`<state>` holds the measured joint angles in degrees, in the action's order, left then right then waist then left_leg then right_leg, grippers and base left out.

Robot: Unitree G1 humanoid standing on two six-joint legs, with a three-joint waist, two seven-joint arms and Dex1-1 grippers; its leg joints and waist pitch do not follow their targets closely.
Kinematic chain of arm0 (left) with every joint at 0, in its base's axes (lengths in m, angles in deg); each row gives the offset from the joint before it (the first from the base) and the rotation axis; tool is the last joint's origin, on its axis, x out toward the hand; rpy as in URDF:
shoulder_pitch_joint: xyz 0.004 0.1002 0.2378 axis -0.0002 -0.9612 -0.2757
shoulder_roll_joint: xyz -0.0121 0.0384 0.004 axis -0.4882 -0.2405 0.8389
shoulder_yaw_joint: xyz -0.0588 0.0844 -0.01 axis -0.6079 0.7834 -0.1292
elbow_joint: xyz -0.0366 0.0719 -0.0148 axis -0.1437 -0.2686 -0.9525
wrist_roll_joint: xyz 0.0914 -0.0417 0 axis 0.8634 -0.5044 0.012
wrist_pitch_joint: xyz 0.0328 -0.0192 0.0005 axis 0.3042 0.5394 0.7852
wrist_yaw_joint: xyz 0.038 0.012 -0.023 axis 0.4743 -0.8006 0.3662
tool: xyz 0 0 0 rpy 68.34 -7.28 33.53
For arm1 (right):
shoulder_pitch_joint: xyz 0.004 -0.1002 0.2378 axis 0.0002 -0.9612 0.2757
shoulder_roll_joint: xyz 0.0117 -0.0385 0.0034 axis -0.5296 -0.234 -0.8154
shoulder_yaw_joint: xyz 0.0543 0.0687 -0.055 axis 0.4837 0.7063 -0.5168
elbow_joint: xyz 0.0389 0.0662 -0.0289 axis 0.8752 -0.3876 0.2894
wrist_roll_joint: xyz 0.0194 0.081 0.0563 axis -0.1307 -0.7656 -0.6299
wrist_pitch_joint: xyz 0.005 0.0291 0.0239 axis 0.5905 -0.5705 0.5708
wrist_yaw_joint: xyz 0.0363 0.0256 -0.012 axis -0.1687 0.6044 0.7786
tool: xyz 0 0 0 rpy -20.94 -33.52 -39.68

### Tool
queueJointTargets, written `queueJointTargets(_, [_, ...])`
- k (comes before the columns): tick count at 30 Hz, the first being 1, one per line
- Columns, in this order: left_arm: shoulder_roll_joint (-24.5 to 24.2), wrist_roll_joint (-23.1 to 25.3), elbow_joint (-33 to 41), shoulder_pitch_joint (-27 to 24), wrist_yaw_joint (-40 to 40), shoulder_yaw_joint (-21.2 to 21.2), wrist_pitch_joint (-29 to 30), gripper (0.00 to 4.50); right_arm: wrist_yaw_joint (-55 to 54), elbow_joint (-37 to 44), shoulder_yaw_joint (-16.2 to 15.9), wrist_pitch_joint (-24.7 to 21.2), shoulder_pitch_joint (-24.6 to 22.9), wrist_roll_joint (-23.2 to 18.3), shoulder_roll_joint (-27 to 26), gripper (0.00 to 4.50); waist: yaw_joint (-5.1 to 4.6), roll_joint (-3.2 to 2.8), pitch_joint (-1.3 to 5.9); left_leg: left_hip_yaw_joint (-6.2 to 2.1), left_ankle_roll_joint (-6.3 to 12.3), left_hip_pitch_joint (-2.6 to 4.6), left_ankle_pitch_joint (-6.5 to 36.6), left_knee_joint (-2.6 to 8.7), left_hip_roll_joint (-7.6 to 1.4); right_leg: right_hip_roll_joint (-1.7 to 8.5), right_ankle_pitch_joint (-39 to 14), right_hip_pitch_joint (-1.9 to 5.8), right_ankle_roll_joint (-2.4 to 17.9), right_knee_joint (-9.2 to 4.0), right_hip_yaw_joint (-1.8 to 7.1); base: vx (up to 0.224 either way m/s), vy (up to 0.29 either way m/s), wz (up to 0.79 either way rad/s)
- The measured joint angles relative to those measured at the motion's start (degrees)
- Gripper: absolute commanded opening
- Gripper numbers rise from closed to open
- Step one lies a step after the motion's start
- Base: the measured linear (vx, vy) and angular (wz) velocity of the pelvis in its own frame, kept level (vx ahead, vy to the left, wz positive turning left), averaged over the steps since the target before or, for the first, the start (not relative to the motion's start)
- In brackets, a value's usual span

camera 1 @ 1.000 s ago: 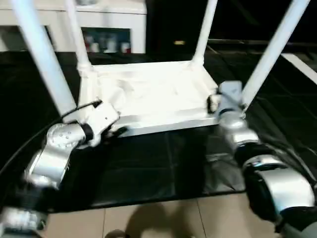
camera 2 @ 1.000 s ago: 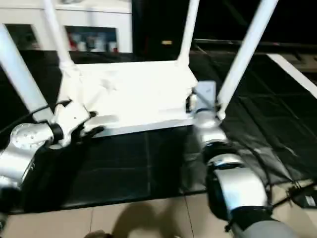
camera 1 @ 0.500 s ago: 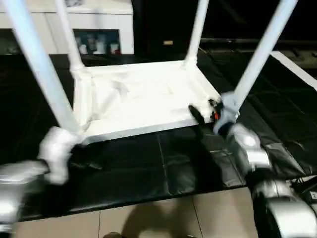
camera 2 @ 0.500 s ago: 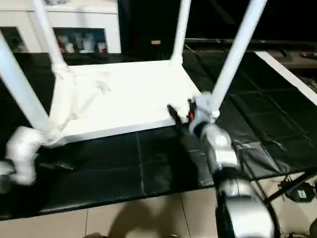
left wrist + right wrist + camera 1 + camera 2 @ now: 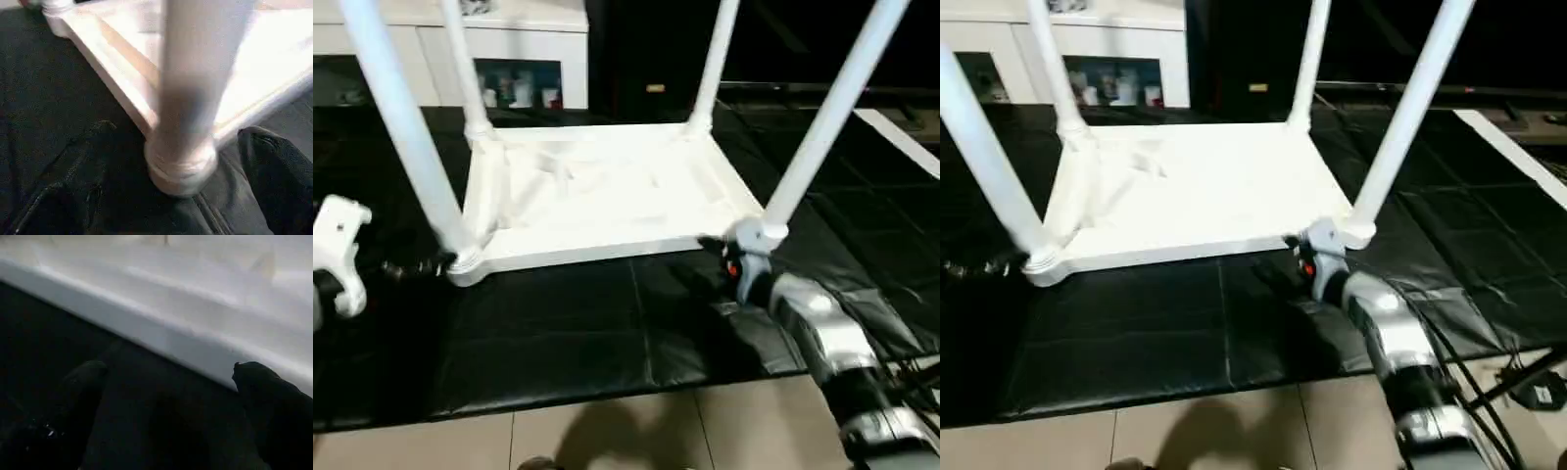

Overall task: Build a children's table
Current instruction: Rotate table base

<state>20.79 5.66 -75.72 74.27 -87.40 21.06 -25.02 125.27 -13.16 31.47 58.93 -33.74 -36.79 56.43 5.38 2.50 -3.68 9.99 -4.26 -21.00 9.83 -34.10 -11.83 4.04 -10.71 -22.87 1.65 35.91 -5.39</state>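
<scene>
Upside-down children's table [image 5: 607,196] at frame centre on black mat [image 5: 558,333], all four legs up. Left claw [image 5: 171,196] spread around near-left leg base; right claw [image 5: 166,396] spread beside the rim. Probably light, stiff, slippery plastic; best gripped at corner sockets.

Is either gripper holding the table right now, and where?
Nothing is held: both sets of jaws stand open, the left gripper by a leg base, the right gripper near the tabletop's edge.
</scene>
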Motion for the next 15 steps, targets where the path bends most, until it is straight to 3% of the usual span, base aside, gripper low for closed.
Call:
queueJointTargets(7, [8.2,-3.0,-5.8,9.9,2.4,0.4,-5.1,4.42,-6.4,-1.7,-0.4,-2.9,1.8,3.1,-2.0,4.5,-0.04,0.13,0.08,0.0,-0.06,0.01,0.0,-0.01,0.01,0.03,0.0,-0.01,0.1,0.04,0.0,0.0,0.0,0.0])
queueJointTargets(15, [10.8,-13.0,-1.3,10.2,-7.5,2.2,2.2,4.42,-15.0,-13.0,-1.2,-1.0,7.8,7.6,-4.8,4.5,0.0,0.02,0.03,0.03,-0.06,-0.11,0.0,0.05,0.01,0.03,0.0,-0.14,0.1,0.03,-0.02,0.0,0.0,0.0])
